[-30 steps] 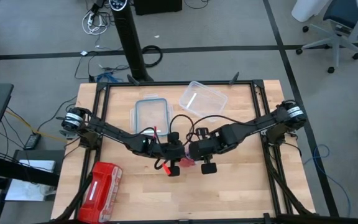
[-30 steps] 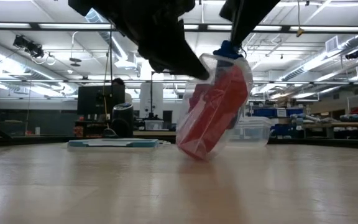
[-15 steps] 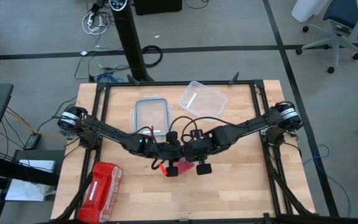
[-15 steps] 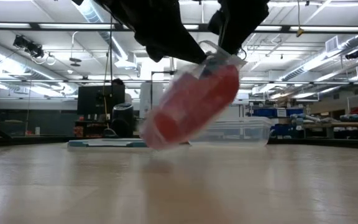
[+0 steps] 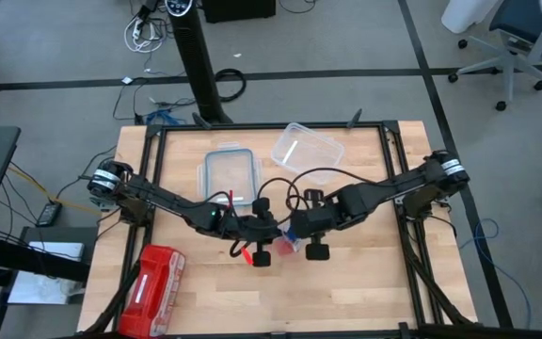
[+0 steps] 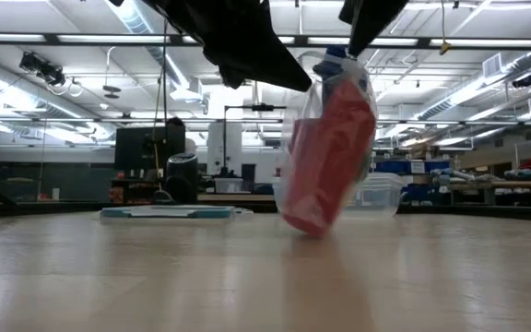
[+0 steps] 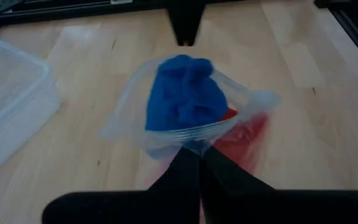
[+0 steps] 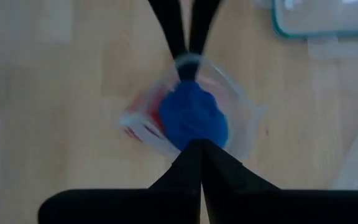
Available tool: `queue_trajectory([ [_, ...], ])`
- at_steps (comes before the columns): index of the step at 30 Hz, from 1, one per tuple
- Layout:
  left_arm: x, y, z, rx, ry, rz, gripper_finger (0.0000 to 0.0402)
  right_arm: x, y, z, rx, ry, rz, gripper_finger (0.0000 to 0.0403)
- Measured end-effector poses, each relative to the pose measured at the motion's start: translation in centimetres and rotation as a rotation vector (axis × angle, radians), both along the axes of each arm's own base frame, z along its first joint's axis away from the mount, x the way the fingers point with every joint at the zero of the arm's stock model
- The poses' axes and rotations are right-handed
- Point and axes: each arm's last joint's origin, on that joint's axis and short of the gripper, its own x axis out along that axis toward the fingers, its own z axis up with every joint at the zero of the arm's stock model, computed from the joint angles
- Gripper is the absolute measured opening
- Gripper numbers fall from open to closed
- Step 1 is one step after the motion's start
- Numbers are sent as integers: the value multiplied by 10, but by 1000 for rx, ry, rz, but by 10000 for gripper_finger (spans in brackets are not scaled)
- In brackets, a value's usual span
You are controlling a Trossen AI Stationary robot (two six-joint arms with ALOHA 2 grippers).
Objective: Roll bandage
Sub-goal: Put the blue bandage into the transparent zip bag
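My left fingers (image 7: 191, 155) pinch one clear bag's (image 7: 129, 118) rim, my right fingers empty just above it; inside, one blue bandage (image 7: 182, 93) atop red rolls (image 6: 325, 157), uncountable.

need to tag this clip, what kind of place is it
Probably a robotics lab or workshop: a wooden table on grey carpet, office chairs nearby, and workbenches under strip lights behind.
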Motion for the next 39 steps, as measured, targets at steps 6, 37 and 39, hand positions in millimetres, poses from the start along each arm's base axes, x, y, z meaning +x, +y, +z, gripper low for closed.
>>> queue_trajectory([
  [6, 0, 0, 1, -3, -8, 0, 0, 15, -3, -26, 24, -75, 21, 7],
  [37, 2, -5, 6, -28, -65, -9, 0, -18, 14, -21, -10, -46, -57, 8],
  [39, 2, -7, 7, -28, -77, -20, 0, -22, 17, -21, -11, -27, -67, 8],
])
